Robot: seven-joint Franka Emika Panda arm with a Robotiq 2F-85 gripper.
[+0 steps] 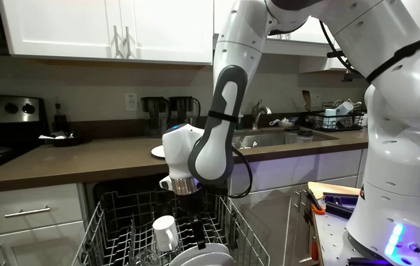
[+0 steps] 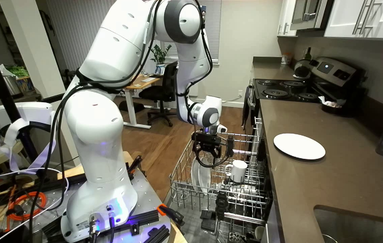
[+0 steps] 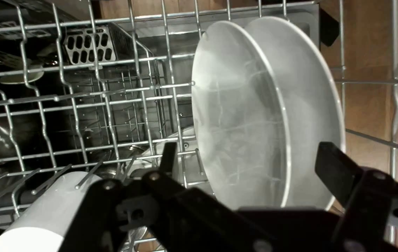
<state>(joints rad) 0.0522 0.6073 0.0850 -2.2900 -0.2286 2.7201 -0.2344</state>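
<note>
In the wrist view, 2 white plates (image 3: 237, 115) are framed between the widely parted fingers (image 3: 169, 157) of a gripper (image 3: 247, 153), with nothing clamped. The plates are stood side by side in a dishwasher rack (image 3: 151, 87), their long axis running up and down the view, crosswise to the line from fingertip to fingertip. A gap is left between the left-hand plate and the finger beside it; the rim of the right-hand plate is overlapped by the opposite finger, and whether contact is made cannot be told. The alignment of that rim with that finger is judged to be the relation that matters most. A white mug (image 3: 52, 206) is seen outside the span, at lower left.

In an exterior view, the plates (image 1: 209, 260) are shown below the gripper (image 1: 200, 242), which is carried by the only arm (image 1: 213, 159) in the scene. A fingertip is seen right at the top edge of the rear plate. The mug (image 1: 163, 231) is set just beside the plates.

In an exterior view, the plates (image 2: 195, 176) are seen on edge beneath the gripper (image 2: 209, 157), on the side of the rack away from the counter (image 2: 296, 182); the mug (image 2: 238, 171) is lodged on the counter side. A separate white dish (image 2: 299, 146) is laid on the counter, well apart.
</note>
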